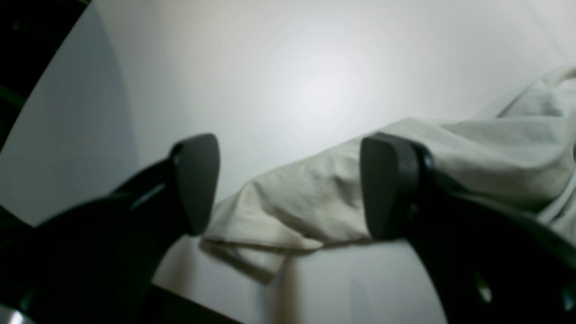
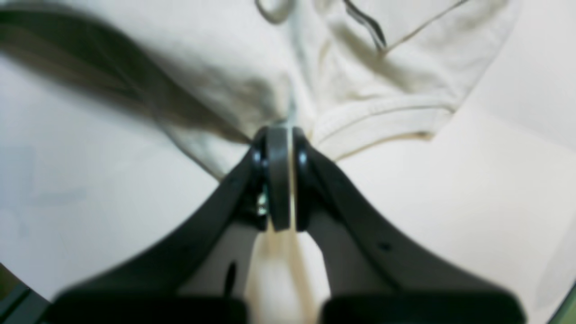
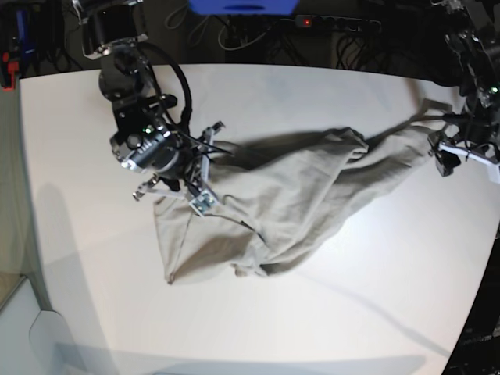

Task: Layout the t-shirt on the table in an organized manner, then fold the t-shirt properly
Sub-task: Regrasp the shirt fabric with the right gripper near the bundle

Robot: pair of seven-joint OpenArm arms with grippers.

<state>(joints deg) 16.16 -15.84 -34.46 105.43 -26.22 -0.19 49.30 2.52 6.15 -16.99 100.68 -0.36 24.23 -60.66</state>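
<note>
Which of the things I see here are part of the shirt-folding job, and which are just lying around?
Part of the job: t-shirt, table, right hand pinching the shirt, left hand open beside it.

Just lying about: power strip, blue box, cables.

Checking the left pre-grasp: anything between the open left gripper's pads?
Yes. In the left wrist view the left gripper is open, and a bunched end of the t-shirt lies on the table between its pads.
</note>
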